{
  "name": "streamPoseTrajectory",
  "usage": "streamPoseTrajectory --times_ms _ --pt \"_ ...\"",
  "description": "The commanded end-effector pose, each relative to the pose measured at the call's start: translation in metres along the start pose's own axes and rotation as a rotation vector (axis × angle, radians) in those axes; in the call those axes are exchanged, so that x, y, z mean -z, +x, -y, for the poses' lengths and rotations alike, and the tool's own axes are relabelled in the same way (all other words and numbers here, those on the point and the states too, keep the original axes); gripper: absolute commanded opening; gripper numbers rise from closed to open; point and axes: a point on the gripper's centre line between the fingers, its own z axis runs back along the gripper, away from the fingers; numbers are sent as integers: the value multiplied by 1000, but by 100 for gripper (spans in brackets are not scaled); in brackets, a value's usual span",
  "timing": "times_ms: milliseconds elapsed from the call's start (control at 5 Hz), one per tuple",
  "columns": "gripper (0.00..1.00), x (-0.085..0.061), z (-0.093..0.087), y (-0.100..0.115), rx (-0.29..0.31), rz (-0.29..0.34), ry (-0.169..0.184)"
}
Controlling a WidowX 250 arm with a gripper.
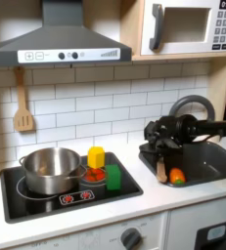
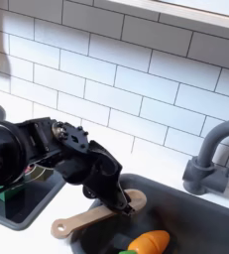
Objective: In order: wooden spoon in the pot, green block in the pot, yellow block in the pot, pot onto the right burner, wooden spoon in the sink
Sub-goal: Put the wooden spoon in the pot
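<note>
The wooden spoon [image 2: 78, 222] lies slanted over the sink's left edge, its bowl toward the second exterior view's right. My gripper [image 2: 117, 201] comes down on its handle, and its fingers close on both sides of it. In the first exterior view the gripper [image 1: 160, 163] sits at the sink's left rim with the spoon [image 1: 162, 176] below it. The steel pot [image 1: 51, 168] stands on the left burner. The yellow block [image 1: 96, 155] and green block [image 1: 113, 177] stand on the right burner [image 1: 97, 182].
An orange carrot toy [image 2: 149, 241] lies in the sink [image 2: 190, 213] beside the spoon. A grey faucet [image 2: 211, 159] rises behind the sink. A slotted wooden spatula [image 1: 23, 107] hangs on the tiled wall. The range hood [image 1: 56, 44] overhangs the cooktop.
</note>
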Motion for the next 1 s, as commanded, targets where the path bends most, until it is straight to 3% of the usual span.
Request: streamPoseTrajectory --times_ms 0,200,400,800 --pt "0 -14 -6 31 29 83 11" --pt "0 -26 -14 45 20 119 41" --pt "0 -44 -34 50 -64 156 99" --pt "0 -75 -73 33 -218 161 218"
